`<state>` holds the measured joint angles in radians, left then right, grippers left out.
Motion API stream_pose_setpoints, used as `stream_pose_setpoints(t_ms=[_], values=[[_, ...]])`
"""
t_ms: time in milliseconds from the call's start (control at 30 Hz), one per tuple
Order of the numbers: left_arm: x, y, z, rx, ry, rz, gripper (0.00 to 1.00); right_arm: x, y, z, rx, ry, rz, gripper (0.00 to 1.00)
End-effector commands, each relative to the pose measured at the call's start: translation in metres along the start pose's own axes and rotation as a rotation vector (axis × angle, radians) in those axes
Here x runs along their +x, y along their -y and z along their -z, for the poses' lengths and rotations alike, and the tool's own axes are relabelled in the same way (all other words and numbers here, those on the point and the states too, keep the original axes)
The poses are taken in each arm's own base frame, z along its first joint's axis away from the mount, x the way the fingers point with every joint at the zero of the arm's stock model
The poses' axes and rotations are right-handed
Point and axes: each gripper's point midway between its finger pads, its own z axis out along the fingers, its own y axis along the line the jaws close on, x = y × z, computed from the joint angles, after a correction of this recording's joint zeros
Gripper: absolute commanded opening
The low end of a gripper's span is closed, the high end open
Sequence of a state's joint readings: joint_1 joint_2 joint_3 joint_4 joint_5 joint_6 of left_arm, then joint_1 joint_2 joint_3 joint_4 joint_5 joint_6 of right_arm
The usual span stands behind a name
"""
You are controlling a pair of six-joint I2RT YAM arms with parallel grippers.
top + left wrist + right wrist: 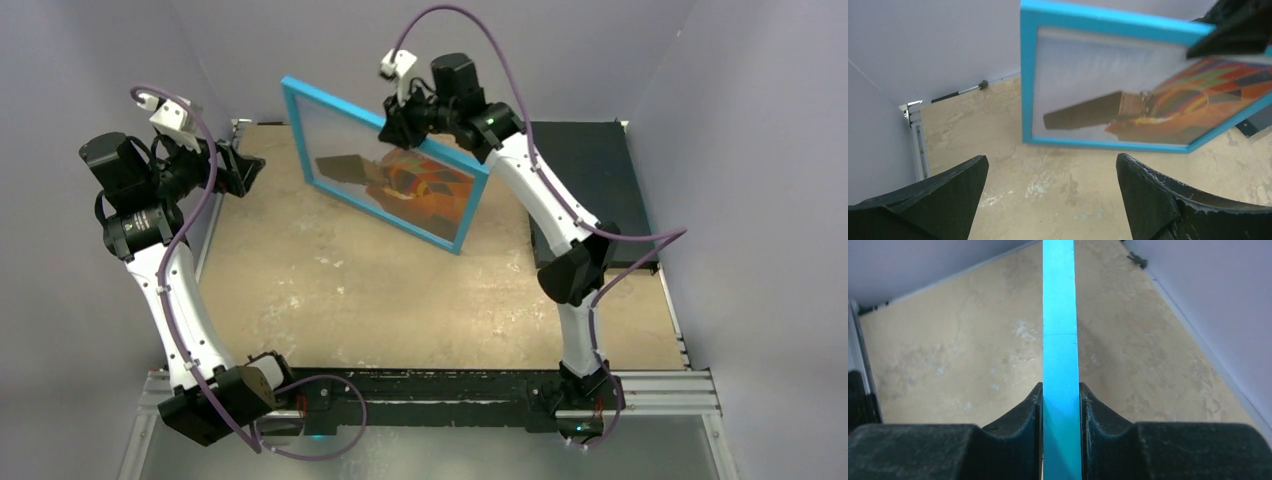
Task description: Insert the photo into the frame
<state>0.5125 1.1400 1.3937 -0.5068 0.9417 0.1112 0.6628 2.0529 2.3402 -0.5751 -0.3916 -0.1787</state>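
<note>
The frame — bright blue, thin, glazed — stands nearly upright on a long edge over the far middle of the tan tabletop. The photo shows behind the glass — balloon turned sideways, dark basket pointing left.

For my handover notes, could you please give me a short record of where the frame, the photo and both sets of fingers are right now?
frame: blue, upright on edge, tilted
photo: hot-air balloon print, seen behind the glass inside the frame
right fingers: shut on the frame's top edge
left fingers: open, empty, apart from the frame, facing its front
table contact: cannot tell whether the frame's lower edge touches
task status: photo appears to be in the frame
</note>
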Motion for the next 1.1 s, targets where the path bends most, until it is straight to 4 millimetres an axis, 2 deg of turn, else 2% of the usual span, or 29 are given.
stream_pose_setpoints(t_ms=[0, 233, 433, 533, 600, 867, 1067], values=[[0.009, 0.0, 0.011, -0.038, -0.048, -0.04, 0.97, 0.016, 0.017, -0.013, -0.101, 0.016, -0.233, 0.0], [0.013, -0.006, 0.005, -0.028, -0.072, 0.012, 0.94, 0.029, 0.068, -0.011, 0.01, 0.03, -0.327, 0.0], [0.017, -0.008, 0.0, -0.021, -0.068, 0.039, 0.94, 0.02, 0.122, 0.01, 0.212, 0.095, -0.358, 0.0], [0.022, -0.006, -0.003, 0.008, -0.076, 0.065, 0.96, 0.015, 0.143, 0.023, 0.299, 0.143, -0.372, 0.0], [0.026, -0.006, -0.004, 0.018, -0.083, 0.08, 0.95, 0.016, 0.152, 0.028, 0.324, 0.158, -0.392, 0.0], [0.035, -0.005, -0.009, 0.055, -0.112, 0.126, 0.92, 0.041, 0.177, 0.032, 0.335, 0.14, -0.486, 0.0], [0.042, -0.007, -0.015, 0.08, -0.138, 0.207, 0.9, 0.057, 0.203, 0.049, 0.364, 0.146, -0.545, 0.0]])
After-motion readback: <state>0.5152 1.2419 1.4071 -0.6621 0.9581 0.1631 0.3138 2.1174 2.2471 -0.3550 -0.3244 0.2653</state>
